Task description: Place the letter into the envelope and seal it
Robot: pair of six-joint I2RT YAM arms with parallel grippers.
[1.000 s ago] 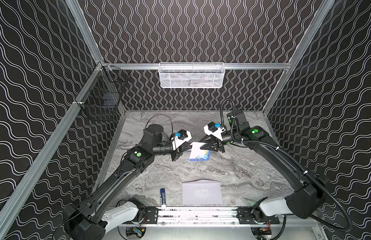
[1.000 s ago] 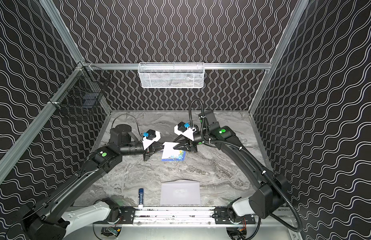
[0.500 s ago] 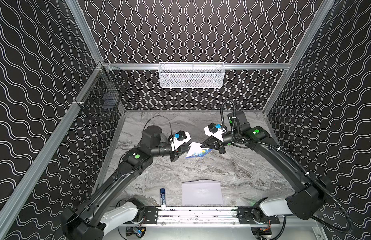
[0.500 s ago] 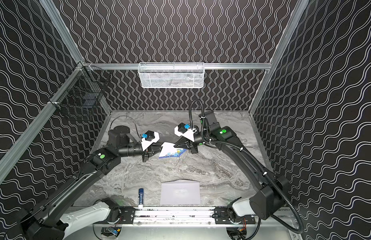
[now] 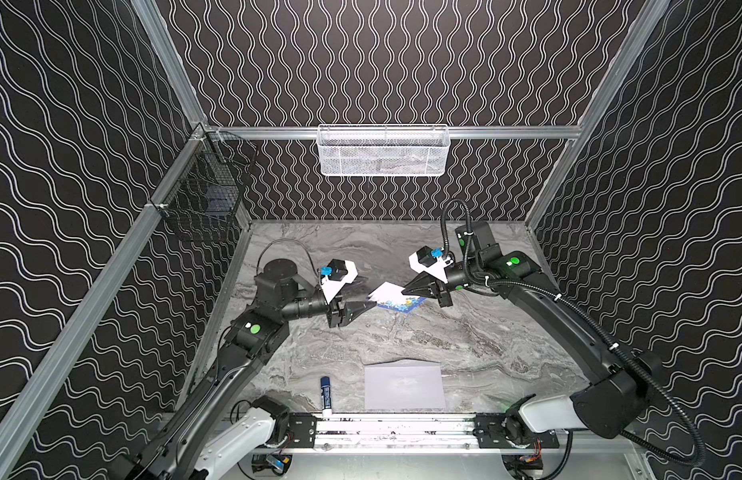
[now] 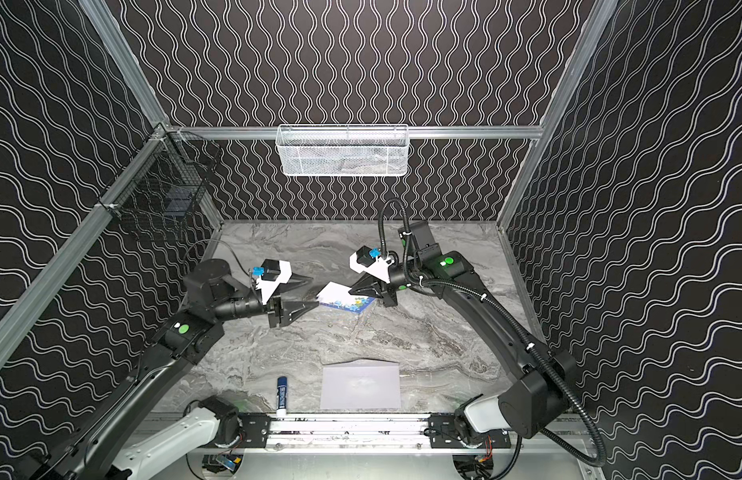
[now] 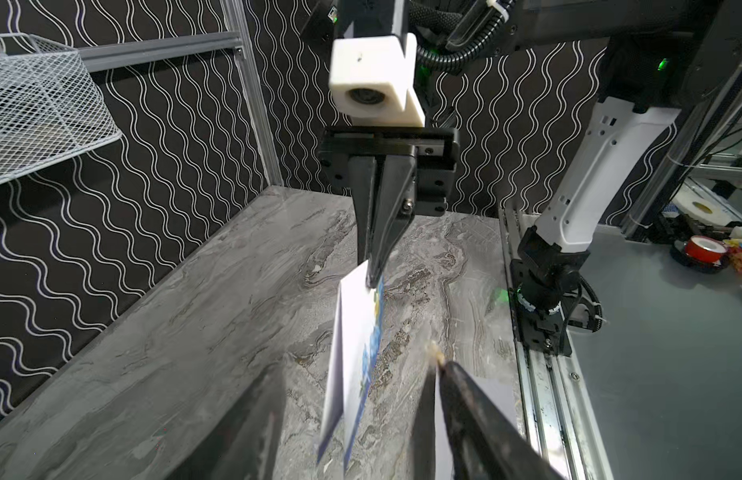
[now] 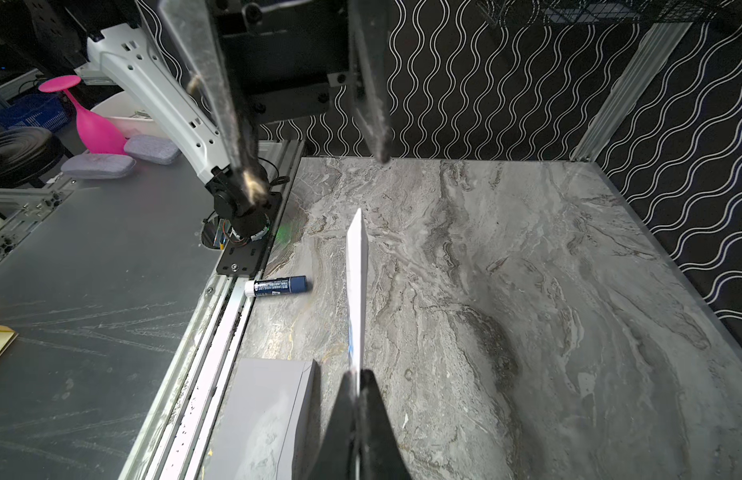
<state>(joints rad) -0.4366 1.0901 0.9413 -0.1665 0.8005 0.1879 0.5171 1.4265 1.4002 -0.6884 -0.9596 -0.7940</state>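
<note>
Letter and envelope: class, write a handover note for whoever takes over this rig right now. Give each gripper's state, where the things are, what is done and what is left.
Right gripper: shut on one end of the letter, holding it in the air.
Left gripper: open, jaws either side of the letter's free end, not gripping.
Envelope: flat at the table's front edge, with a glue stick beside it.
Done: letter looks folded and is lifted.
Left: slide the letter into the envelope, then seal it.
</note>
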